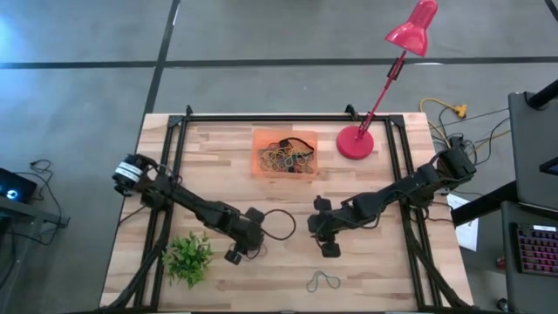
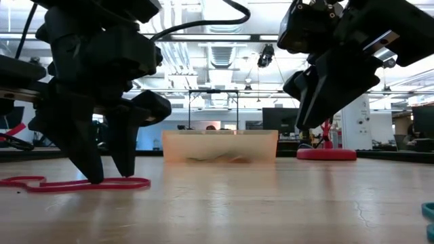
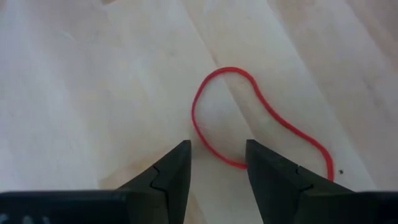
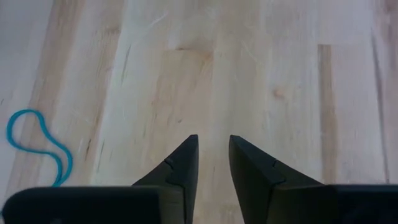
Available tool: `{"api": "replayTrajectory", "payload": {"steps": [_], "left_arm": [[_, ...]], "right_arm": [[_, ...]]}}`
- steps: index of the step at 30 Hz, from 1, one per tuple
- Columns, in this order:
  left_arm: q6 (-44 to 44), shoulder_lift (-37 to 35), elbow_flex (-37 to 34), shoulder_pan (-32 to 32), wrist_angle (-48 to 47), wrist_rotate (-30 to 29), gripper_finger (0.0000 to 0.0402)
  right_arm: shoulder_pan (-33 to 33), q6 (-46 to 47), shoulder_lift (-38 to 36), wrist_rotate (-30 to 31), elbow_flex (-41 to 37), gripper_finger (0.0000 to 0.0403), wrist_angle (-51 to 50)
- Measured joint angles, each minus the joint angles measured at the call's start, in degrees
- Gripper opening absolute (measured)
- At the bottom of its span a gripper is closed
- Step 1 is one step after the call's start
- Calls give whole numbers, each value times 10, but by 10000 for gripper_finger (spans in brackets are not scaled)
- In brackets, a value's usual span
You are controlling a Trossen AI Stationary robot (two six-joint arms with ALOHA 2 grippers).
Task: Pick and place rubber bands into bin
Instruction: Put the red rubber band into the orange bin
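A red rubber band [image 3: 261, 109] lies flat on the wooden table, seen in the low view as a thin red line [image 2: 68, 183]. My left gripper [image 3: 217, 149] is open and down at the table [image 2: 112, 177], one finger on each side of the band's near loop. My right gripper [image 4: 213, 146] hangs above the bare table [image 2: 303, 125] to the right of the left one, its fingers a narrow gap apart with nothing between them. The orange bin [image 1: 283, 154] stands at the far middle with several rubber bands in it. A blue rubber band [image 4: 34, 143] lies near the front edge [image 1: 323, 280]. My left gripper points steeply down, and its fingertips [image 2: 95, 177] reach the table on either side of the red band's near loop [image 3: 217, 158]. The loop runs across the gap between them. Whether a finger touches the band, I cannot tell.
A red lamp base [image 1: 356, 142] stands right of the bin, its arm slanting up past the far edge. A small green plant [image 1: 187, 255] sits at the near left, close to my left arm. Bare wood lies between the two grippers and the bin.
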Motion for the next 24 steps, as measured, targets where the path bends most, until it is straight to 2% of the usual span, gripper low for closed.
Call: {"api": "replayTrajectory", "payload": {"steps": [9,24], "left_arm": [[2,0,-2,1,-1,-16,134],[-40,1,0,5,29,-229,69]], "right_arm": [[0,-1,0,8,0,74,2],[0,-2,0,8,0,69,3]]}}
